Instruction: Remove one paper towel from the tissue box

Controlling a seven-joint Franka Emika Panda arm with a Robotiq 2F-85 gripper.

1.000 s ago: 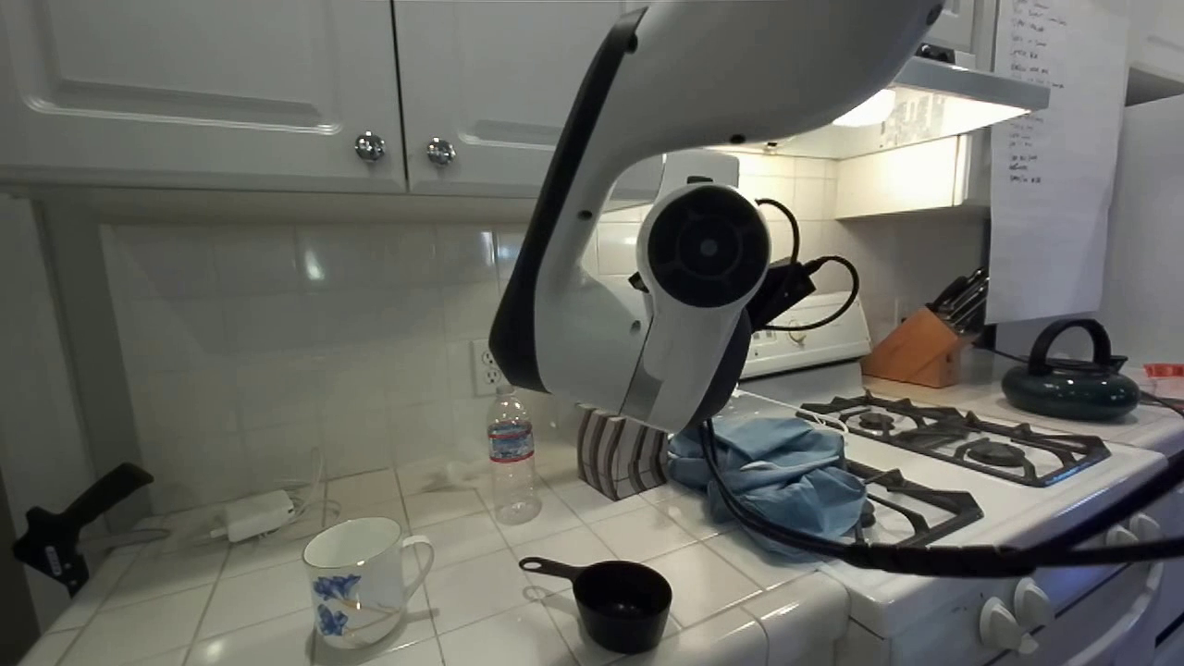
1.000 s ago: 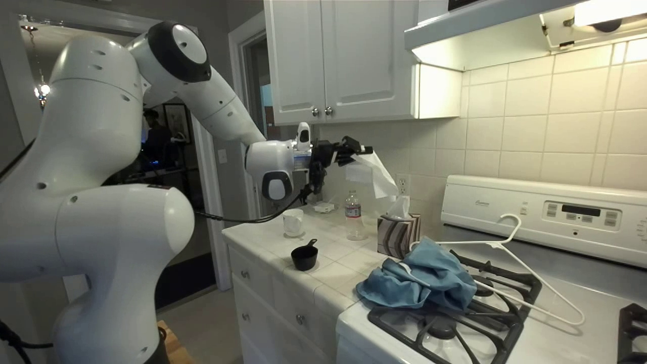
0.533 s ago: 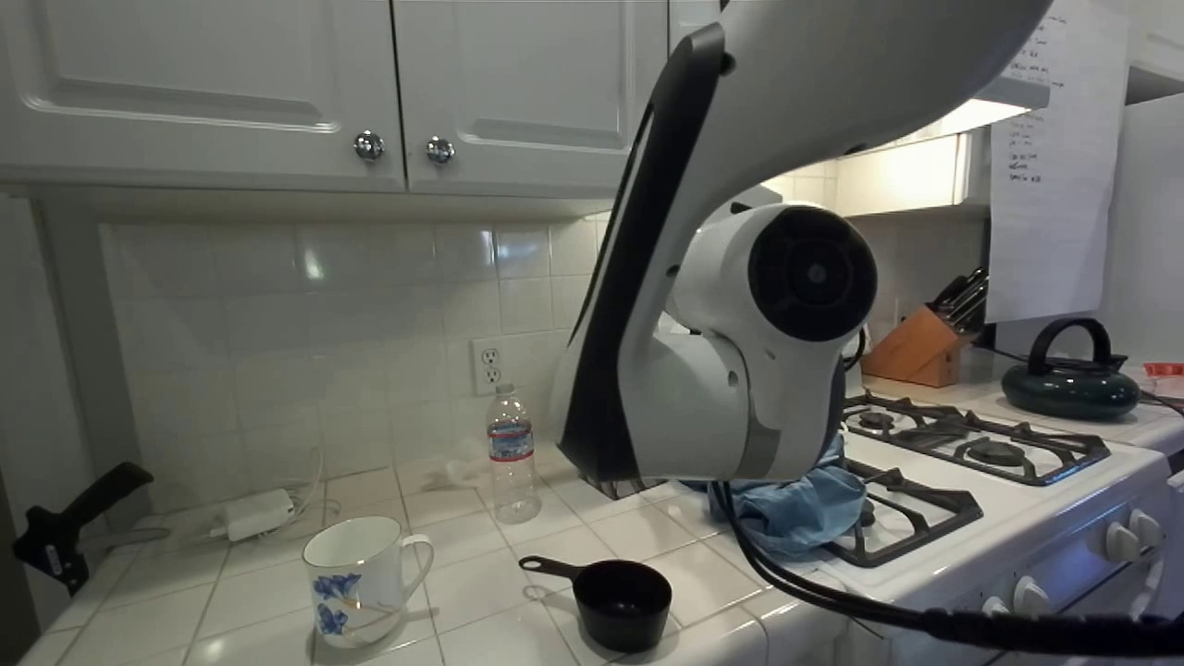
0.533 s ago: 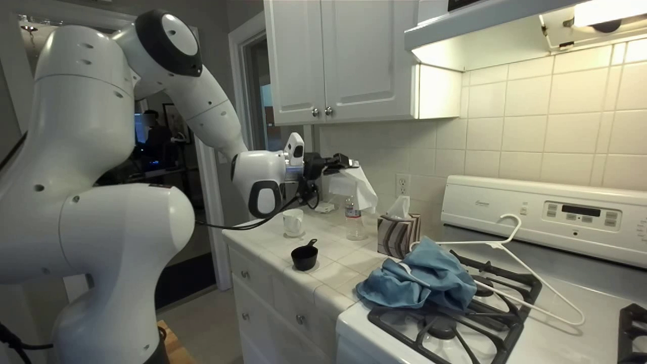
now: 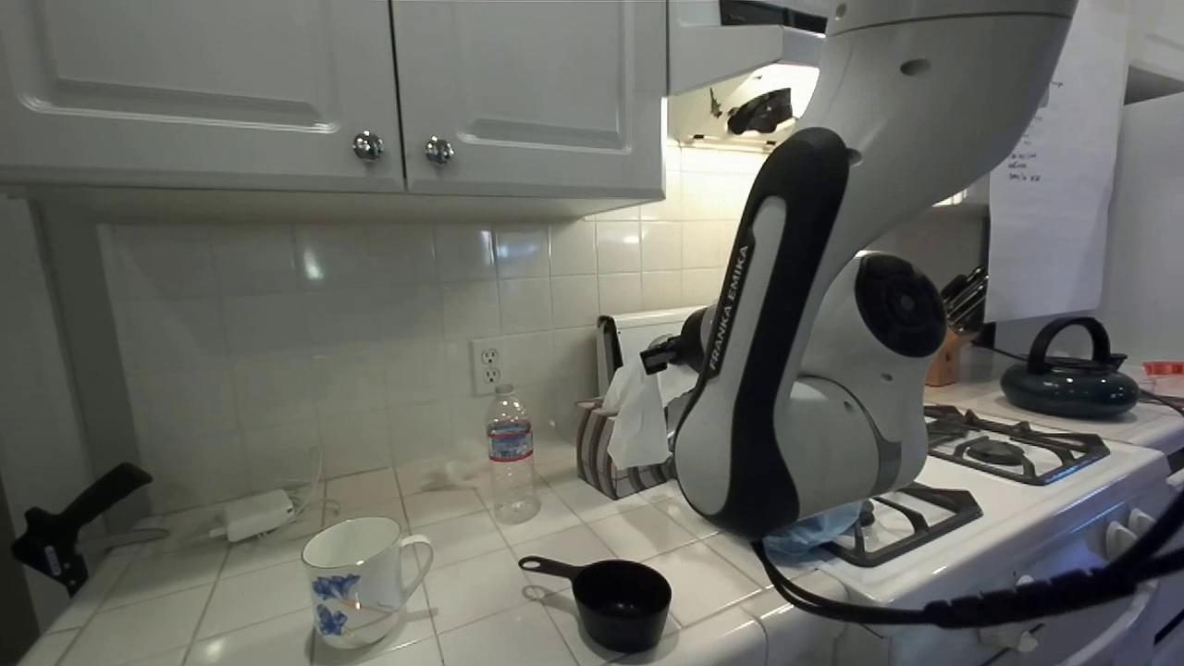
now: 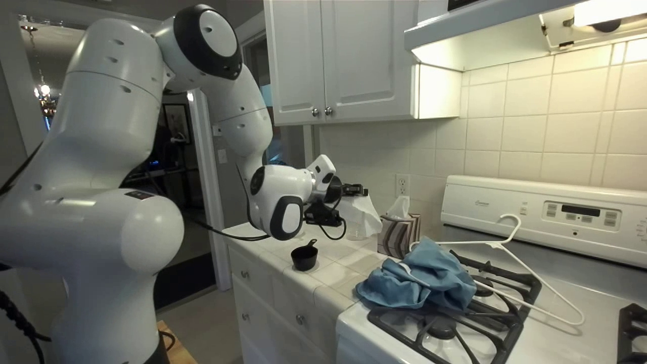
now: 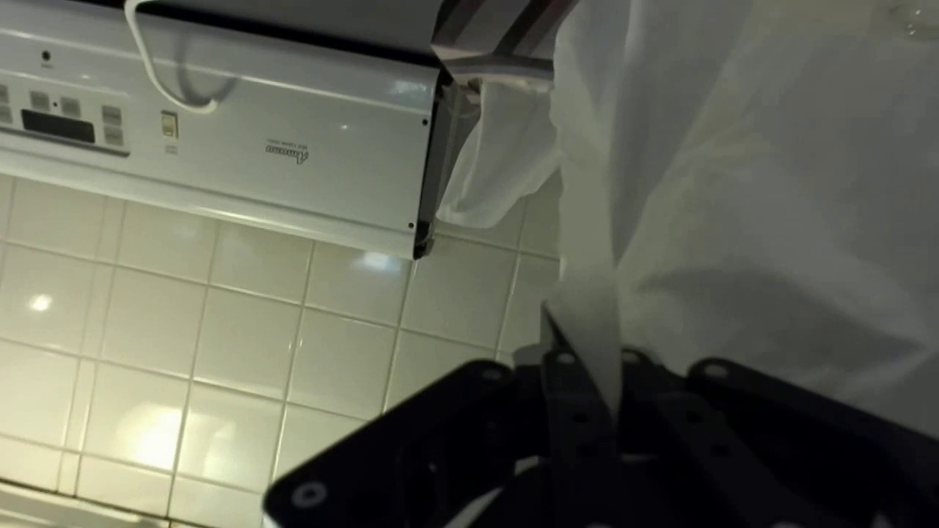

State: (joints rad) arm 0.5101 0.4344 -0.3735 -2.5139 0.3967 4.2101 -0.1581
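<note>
Paper towel (image 6: 361,213) hangs beneath the gripper (image 6: 364,190), pinched in its narrowed jaws and seemingly free of the tissue box (image 6: 397,238), lower and ahead. Extraction looks done; next likely calls for lowering and releasing it.

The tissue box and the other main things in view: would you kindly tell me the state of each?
Tissue box: upright, next tissue sticking out
Pulled tissue: out of the box, hanging from the jaws
Jaws: shut on the pulled tissue
Plastic water bottle: upright
Floral mug: upright
Black measuring cup: upright
Blue cloth: crumpled
Cabinet doors: shut
Range hood light: on
Kettle: upright
</note>
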